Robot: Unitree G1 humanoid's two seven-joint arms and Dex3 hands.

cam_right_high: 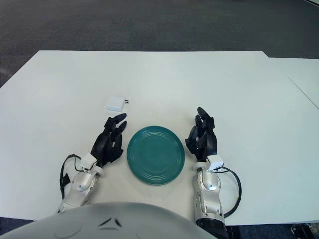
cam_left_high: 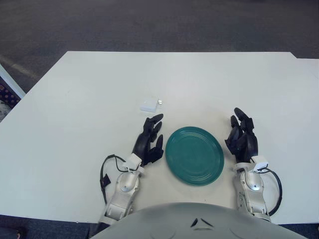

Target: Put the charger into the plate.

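Observation:
A small white charger [cam_left_high: 150, 105] with metal prongs lies flat on the white table [cam_left_high: 89, 99], a little beyond and left of the plate. The teal plate [cam_left_high: 194, 155] lies empty near the table's front edge, between my hands. My left hand [cam_left_high: 151, 139] is just left of the plate, fingers spread and pointing toward the charger, a short gap short of it, holding nothing. My right hand [cam_left_high: 242, 135] is just right of the plate, fingers relaxed and open, empty.
The table's far edge meets dark carpet [cam_left_high: 159, 25]. A second table surface shows at the far right [cam_right_high: 304, 79]. My torso [cam_left_high: 199, 221] covers the table's front edge at the bottom.

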